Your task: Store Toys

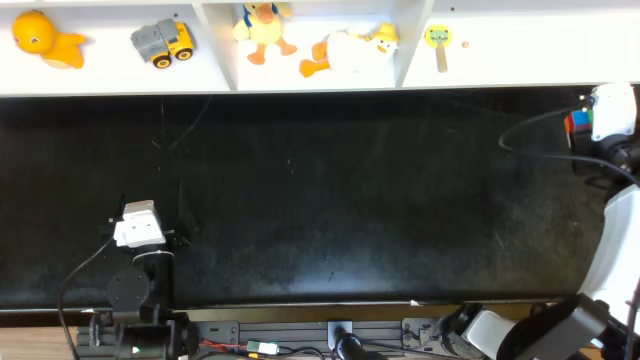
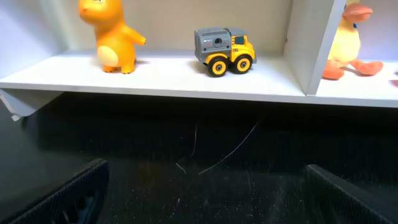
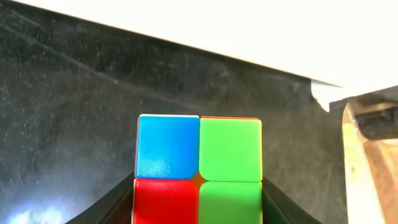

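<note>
We are seeing the right claw (image 3: 198, 208) clamping a puzzle cube (image 3: 199, 152), whose facing side is showing four glossy squares: blue and green in one row, red and green in the other. The claw is holding it over the black tabletop (image 1: 350, 200) at the far right end, near the white shelf (image 1: 520, 75). The left claw (image 2: 202, 193) is standing with its fingers apart, well above the tabletop, facing the shelf.

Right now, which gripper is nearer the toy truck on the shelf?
Left. The left gripper is on the near side of the table, roughly facing the toy truck; the right gripper, holding the puzzle cube, is at its right end.
</note>
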Controlling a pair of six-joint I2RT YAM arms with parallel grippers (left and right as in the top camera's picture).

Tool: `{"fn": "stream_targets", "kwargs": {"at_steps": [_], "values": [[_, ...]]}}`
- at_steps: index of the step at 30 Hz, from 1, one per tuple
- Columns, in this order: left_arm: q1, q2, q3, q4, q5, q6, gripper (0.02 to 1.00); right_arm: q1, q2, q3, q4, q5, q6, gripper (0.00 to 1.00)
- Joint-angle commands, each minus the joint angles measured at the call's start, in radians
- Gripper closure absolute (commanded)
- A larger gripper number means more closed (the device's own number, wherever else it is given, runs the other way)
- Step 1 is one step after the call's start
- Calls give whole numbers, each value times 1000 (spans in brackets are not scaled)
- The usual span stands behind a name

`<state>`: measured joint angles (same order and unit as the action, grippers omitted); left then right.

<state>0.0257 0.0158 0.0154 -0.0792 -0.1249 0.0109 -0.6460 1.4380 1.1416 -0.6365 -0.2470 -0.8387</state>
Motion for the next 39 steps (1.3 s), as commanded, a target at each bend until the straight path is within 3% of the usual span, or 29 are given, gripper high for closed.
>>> {"fn": "stream_targets", "kwargs": {"at_steps": [1,23,39], "values": [[-5,-13,-7,5,-7,19,20,30,16,60,5,13,10,599],[-5,-13,-7,5,-7,19,20,111,177,225,9,34,85,597],[-5,-13,-7,5,-7,19,20,160,226,225,204,-45,122,595]]}}
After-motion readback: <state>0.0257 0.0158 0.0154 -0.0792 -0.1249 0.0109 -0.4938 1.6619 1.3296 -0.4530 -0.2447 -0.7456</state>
